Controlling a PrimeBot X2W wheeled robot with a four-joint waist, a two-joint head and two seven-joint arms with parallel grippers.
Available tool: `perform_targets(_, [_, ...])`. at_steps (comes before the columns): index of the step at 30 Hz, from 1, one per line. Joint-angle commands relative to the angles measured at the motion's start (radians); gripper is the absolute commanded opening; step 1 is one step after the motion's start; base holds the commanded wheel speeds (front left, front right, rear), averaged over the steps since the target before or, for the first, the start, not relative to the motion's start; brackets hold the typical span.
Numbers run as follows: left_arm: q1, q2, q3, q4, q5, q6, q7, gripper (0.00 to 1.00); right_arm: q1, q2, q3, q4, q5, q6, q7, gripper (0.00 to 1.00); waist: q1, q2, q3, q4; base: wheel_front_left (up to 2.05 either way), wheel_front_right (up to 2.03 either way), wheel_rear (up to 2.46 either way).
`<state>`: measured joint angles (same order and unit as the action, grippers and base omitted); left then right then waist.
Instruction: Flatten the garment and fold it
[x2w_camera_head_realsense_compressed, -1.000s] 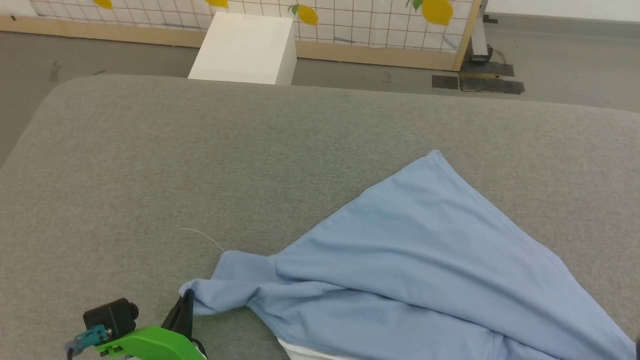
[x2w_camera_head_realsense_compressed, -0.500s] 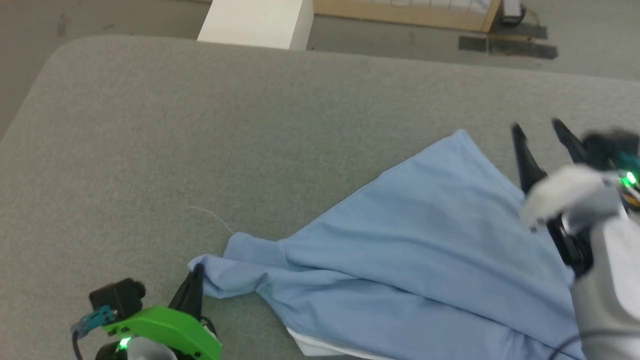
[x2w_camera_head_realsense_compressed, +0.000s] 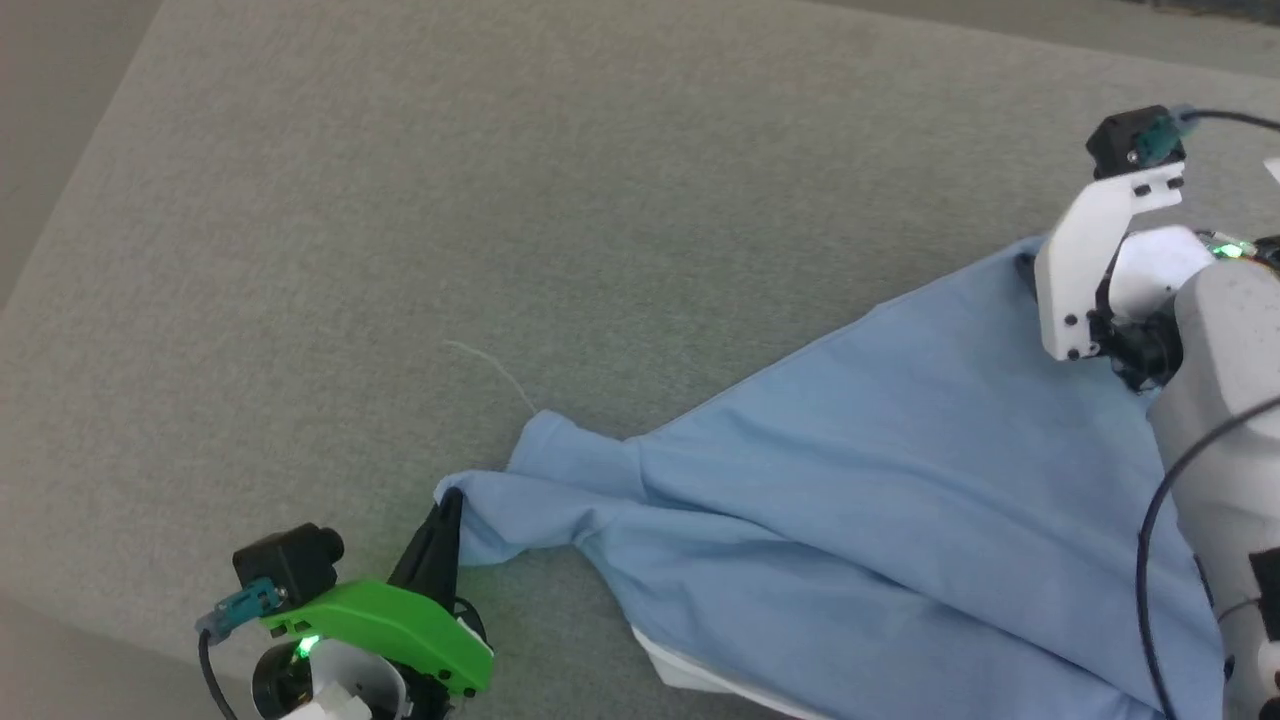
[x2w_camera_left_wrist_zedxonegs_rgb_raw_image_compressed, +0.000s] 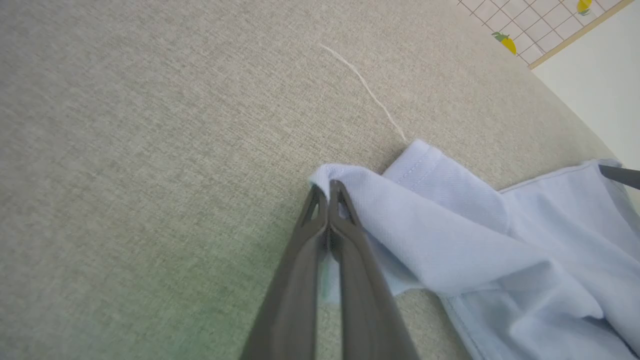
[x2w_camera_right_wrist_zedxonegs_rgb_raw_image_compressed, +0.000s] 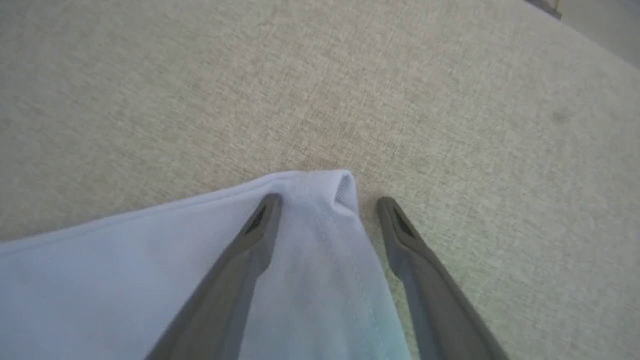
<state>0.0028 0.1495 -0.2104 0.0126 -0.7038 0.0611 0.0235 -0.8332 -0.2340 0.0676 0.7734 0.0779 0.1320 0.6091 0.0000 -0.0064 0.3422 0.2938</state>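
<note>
Item: garment (x2w_camera_head_realsense_compressed: 880, 480), light blue, lying on the near right part of a grey padded surface (x2w_camera_head_realsense_compressed: 500, 200); spread in a rough triangle, bunched and creased at its left end; a white edge (x2w_camera_head_realsense_compressed: 680, 670) shows under its near side.

Left gripper (x2w_camera_left_wrist_zedxonegs_rgb_raw_image_compressed: 325, 187): fingers clenched together on the bunched sleeve edge at the garment's left tip.

Right gripper (x2w_camera_right_wrist_zedxonegs_rgb_raw_image_compressed: 327, 202): released, fingers spread either side of the garment's far corner, one over the cloth, the other over bare grey surface beside the hem.

Loose white thread (x2w_camera_head_realsense_compressed: 490, 365): on the surface, just beyond the sleeve.
</note>
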Motion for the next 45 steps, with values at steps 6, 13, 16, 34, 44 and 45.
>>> perform_targets(6, [-0.017,-0.007,-0.002,0.029,-0.004,-0.008,-0.014,0.00,-0.013,0.010,0.000,0.009,-0.055,-0.001,0.204,0.00,0.0000,0.0064,0.010,0.018,0.00,0.00,0.00])
perform_targets(13, [-0.004,0.014,0.007,0.025,0.003,0.003,-0.016,0.00,0.128,0.019,-0.034,-0.175,-0.044,-0.001,-0.075,0.00,0.0000,0.0064,-0.069,-0.035,0.00,0.00,0.00])
perform_targets(16, [0.011,0.030,0.017,0.011,0.009,0.014,-0.016,0.00,0.226,0.033,-0.070,-0.254,-0.026,-0.001,-0.226,0.00,0.0000,0.0064,-0.109,-0.065,0.00,0.00,0.00])
perform_targets(34, [-0.296,0.193,0.102,-0.091,-0.006,-0.035,0.072,0.00,0.494,-0.048,-0.164,-0.732,0.094,-0.001,-0.247,0.00,0.0000,0.0064,-0.141,-0.246,0.00,0.00,0.00])
perform_targets(44, [-0.840,0.244,0.098,0.022,0.055,-0.053,0.125,0.00,0.073,-0.204,-0.025,-0.733,0.115,-0.001,-0.072,0.00,0.0000,0.0064,0.072,-0.293,0.00,0.00,0.00])
perform_targets(45, [-0.903,0.247,0.104,0.039,0.064,-0.048,0.118,0.00,0.015,-0.213,-0.007,-0.720,0.115,-0.001,-0.061,0.00,0.0000,0.0064,0.098,-0.299,0.00,0.00,0.00])
